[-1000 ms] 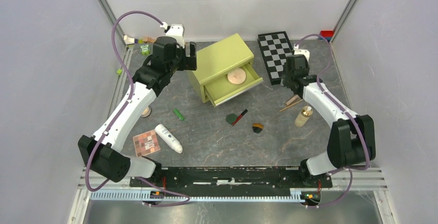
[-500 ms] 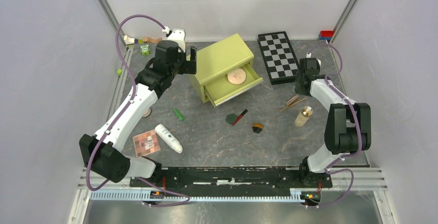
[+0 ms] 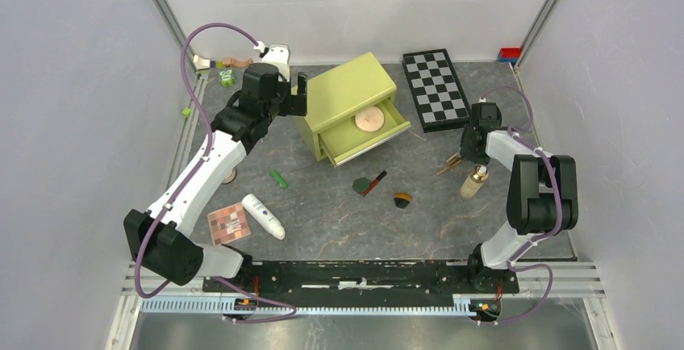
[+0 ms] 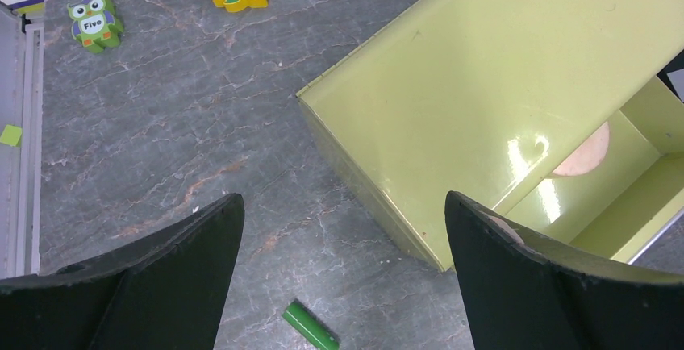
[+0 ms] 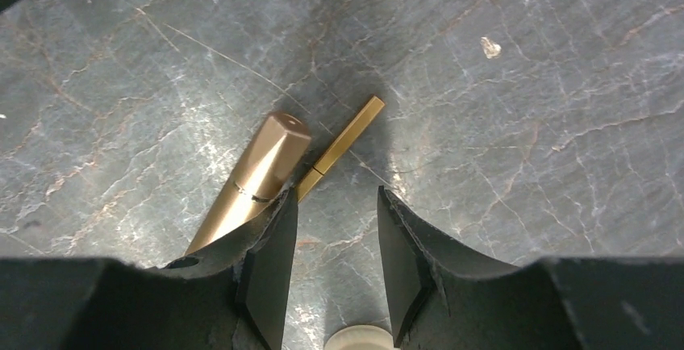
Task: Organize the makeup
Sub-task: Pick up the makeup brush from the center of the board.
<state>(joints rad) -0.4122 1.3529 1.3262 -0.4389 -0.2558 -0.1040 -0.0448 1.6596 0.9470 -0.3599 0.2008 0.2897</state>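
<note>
Grey tabletop (image 3: pixel 323 213), open green drawer (image 3: pixel 345 134), round peach compact (image 3: pixel 371 118) inside

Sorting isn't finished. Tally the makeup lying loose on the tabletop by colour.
Green: 2 (green stick, green disc)
Gold: 2 (gold tube, thin gold stick)
Tan-beige: 2 (beige bottle, tan jar)
White: 1 (white tube)
Red: 1 (red stick)
Pink-brown: 1 (palette)
Orange-black: 1 (small piece)
Total: 10
</note>
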